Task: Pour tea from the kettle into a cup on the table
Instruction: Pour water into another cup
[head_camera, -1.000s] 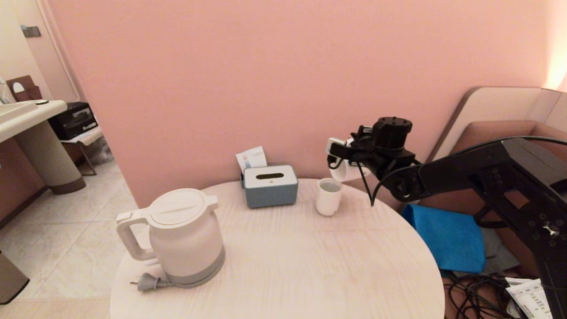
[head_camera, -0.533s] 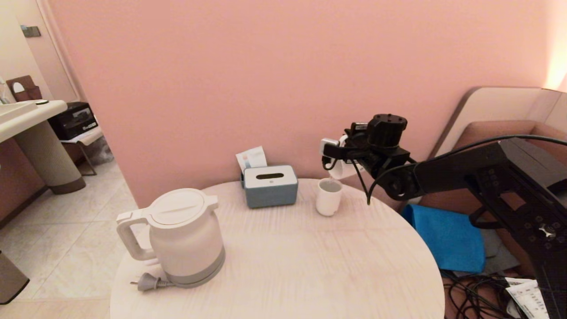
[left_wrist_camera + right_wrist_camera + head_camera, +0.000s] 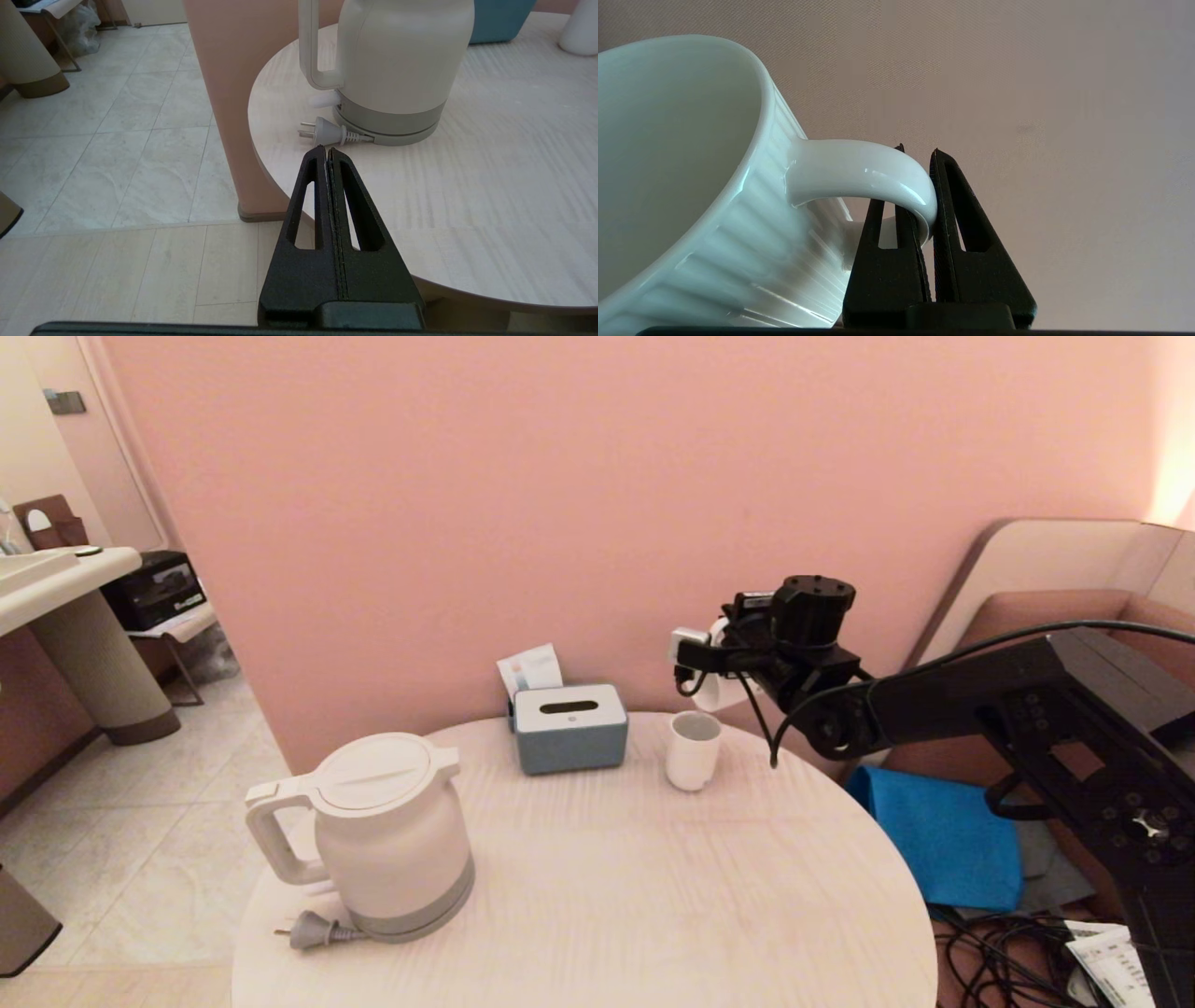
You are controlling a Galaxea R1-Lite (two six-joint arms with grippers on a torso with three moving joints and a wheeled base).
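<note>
Between the right gripper's (image 3: 924,196) two fingers sits the handle of the cup (image 3: 691,186), pinched tight; its bowl runs off the wrist view's edge. From the head view only a sliver of that cup (image 3: 717,693) shows behind the gripper (image 3: 711,663), tilted above the smaller handleless cup (image 3: 693,750). Well apart, the left gripper (image 3: 327,154) is closed on nothing, near the plug (image 3: 327,133) and kettle (image 3: 397,60) on the table (image 3: 490,186).

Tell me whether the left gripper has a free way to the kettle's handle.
Probably yes. The left gripper is shut and empty, just short of the table edge. The kettle stands near that edge with its handle turned outward. Only the plug lies between, low on the tabletop.
</note>
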